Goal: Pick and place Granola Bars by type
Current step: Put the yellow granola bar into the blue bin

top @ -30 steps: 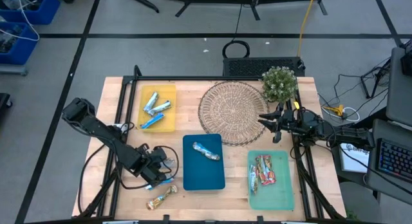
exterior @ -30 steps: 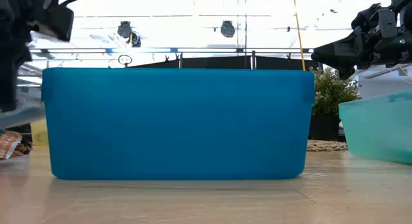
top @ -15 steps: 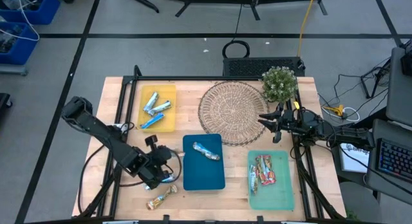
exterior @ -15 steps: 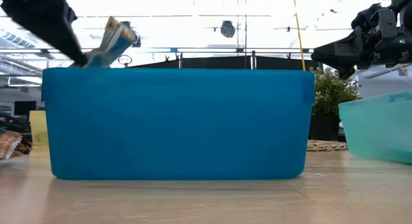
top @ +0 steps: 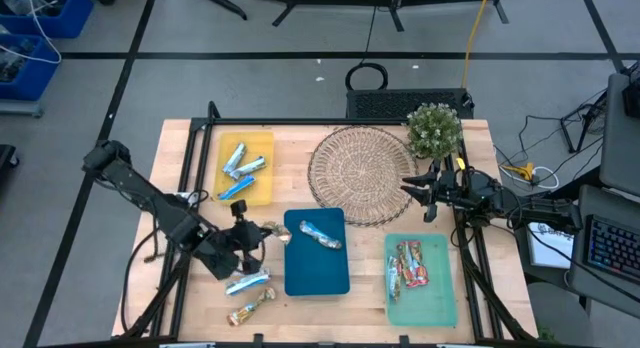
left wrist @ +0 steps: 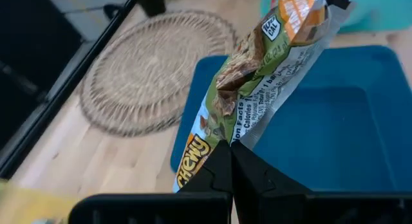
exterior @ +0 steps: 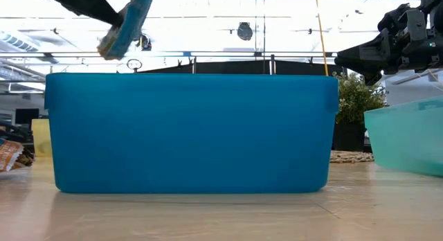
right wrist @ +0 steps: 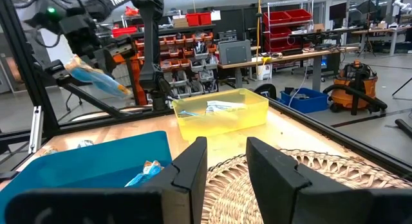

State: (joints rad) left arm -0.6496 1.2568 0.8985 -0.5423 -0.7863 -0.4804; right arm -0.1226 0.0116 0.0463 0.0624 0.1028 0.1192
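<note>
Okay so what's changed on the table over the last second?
The left gripper has lifted a granola bar off the front-left of the table and carried it up toward the blue tray; its jaws are shut on the wrapper's side edge, and the bar hangs by the tray's left edge. Unchanged: the right gripper waiting open over the woven mat, and the bars in the yellow tray and green tray.

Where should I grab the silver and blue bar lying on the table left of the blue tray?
Take the silver and blue bar across its narrow middle, coming straight down from above. It lies flat and slanted on the bare table, with the gold bar close by, so a top approach likely keeps clear.
</note>
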